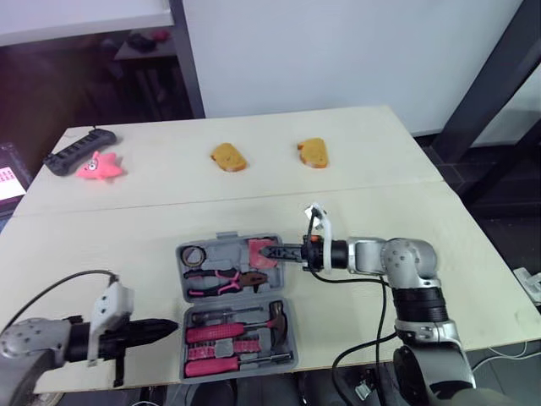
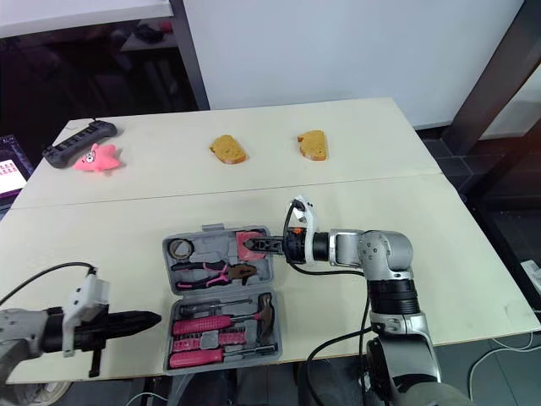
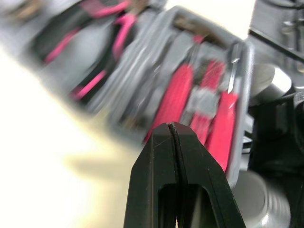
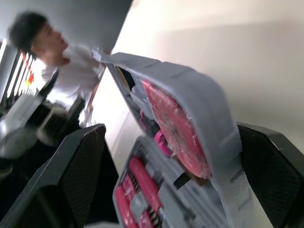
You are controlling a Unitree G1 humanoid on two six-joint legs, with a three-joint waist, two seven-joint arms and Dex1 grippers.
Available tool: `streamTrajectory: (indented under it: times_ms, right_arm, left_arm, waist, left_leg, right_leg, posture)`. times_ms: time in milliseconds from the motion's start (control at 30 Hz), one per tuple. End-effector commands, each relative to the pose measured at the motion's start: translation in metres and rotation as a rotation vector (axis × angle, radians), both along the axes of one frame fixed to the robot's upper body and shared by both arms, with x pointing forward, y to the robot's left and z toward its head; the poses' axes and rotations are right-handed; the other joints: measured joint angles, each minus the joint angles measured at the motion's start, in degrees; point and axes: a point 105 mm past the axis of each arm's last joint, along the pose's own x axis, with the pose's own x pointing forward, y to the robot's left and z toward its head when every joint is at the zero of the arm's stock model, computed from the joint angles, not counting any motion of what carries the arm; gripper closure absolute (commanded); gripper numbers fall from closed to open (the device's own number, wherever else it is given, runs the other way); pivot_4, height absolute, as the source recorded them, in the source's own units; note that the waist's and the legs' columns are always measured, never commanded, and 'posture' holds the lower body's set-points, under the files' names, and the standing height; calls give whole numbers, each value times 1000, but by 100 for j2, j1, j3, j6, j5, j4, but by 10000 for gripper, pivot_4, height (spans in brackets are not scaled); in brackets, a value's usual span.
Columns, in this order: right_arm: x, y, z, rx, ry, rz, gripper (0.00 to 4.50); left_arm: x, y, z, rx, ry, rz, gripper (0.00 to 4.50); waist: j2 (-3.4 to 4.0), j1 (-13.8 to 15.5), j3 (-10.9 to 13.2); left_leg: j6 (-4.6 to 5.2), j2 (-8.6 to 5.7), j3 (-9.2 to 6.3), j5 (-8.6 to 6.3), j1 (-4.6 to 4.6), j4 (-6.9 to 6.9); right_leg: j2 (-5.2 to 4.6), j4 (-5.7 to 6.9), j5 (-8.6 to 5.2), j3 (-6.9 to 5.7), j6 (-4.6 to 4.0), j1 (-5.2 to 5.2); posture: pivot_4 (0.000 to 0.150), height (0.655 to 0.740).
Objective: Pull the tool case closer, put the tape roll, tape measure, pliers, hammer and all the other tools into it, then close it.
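Two end effectors are working at the grey plastic tool case (image 1: pixel 179 271), which is lying open near the front edge of the pale wooden table (image 1: pixel 380 203). The right end effector (image 1: pixel 269 251) is reaching in from the robot's right with its fingers spread, straddling the right-hand rim of the case's far half, just beside the pink tape measure (image 1: pixel 256 259). The left end effector (image 1: pixel 172 326) is sitting just beside the near half's left wall, fingers pressed together and holding nothing. The tape roll (image 1: pixel 194 255) and pink-handled pliers (image 1: pixel 224 280) are lying in the far half; the pink-handled hammer (image 1: pixel 245 326) and screwdrivers (image 1: pixel 228 364) are filling the near half. With every listed tool seated, packing appears complete and the closing step appears to be in hand. The next move is calling for pinching that rim, then swinging the far half over the hinge onto the near half without dislodging the contents.
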Motion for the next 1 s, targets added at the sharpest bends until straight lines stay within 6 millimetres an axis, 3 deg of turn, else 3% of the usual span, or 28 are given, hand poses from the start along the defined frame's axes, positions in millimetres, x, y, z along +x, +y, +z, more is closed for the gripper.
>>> streamTrajectory:
  times_ms: [33, 133, 267, 367, 567, 767, 1000]
  right_arm:
    - [-49, 9, 21, -18, -131, 248, 424]
    - [-92, -2, 32, -97, -244, 405, 424]
    - [-112, -19, 55, -117, -356, 432, 424]
    - [-109, -32, 67, -164, -507, 329, 424]
    - [-101, -58, 59, -305, -738, 163, 424]
    - [-101, -82, 42, -407, -804, 142, 424]
    - [-99, -85, 32, -417, -826, 153, 424]
  left_arm:
    - [5, 16, 19, 19, -45, 29, 45000]
    - [9, 19, 30, 4, -60, 37, 45000]
    - [10, 16, 43, -26, -72, 17, 45000]
    - [6, 10, 56, -71, -105, -43, 45000]
    - [8, 9, 68, -50, -128, -55, 45000]
    - [12, 9, 76, -48, -207, -57, 45000]
    - [13, 8, 66, -21, -213, -36, 45000]
  waist:
    - [-2, 20, 1]
    - [-11, 43, 9]
    - [-61, 11, 36]
    - [-85, 33, 48]
    - [-107, 97, 59]
    - [-112, 137, 60]
    - [-114, 173, 61]
  left_leg:
    - [0, 0, 0, 0, 0, -2]
    - [0, -1, 0, 0, -5, -2]
    - [-1, -1, 3, 0, -3, 1]
    - [-1, 0, 4, 0, -1, 5]
    - [-2, -1, 9, -1, -6, 5]
    - [-2, 0, 15, -1, 0, 15]
    - [-2, 0, 15, -1, 1, 17]
  right_leg:
    - [0, 0, -5, -1, -2, -1]
    - [-5, -7, -13, -2, -10, 1]
    - [-6, -15, -13, -2, -13, 3]
    - [-6, -15, -10, -2, -24, 5]
    - [-8, -24, -13, -2, -20, 6]
    - [-9, -31, -10, 1, -25, 15]
    - [-9, -31, -10, 1, -26, 19]
  posture:
    - [1500, 7400]
    - [1500, 7400]
    - [1500, 7400]
    - [1500, 7400]
    - [1500, 7400]
    - [1500, 7400]
    - [1500, 7400]
